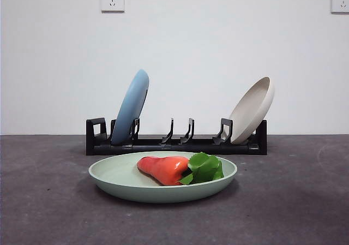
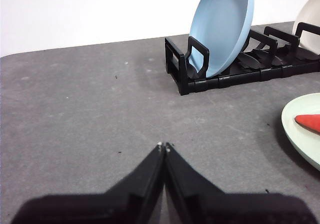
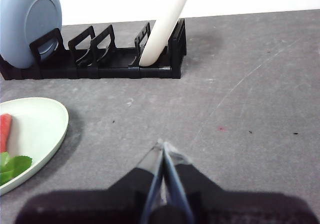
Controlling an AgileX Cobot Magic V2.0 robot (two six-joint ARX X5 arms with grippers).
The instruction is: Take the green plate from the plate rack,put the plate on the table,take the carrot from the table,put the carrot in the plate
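Carrot first: the short, glossy orange-red toy carrot [image 1: 163,168] with bright green leaves lies inside the round, pale mint-green matte plate [image 1: 114,175], which rests flat on the dark grey tabletop [image 1: 43,201], just in front of the long black plate rack [image 1: 177,145]. A light blue plate [image 1: 131,107] and a beige plate [image 1: 252,109] lean in the end slots. We judge the task finished. Both the left end effector [image 2: 163,146] and the right end effector [image 3: 161,145] are closed, empty, apart from the plate. To finish well, we should keep both arms away, so nothing moves.
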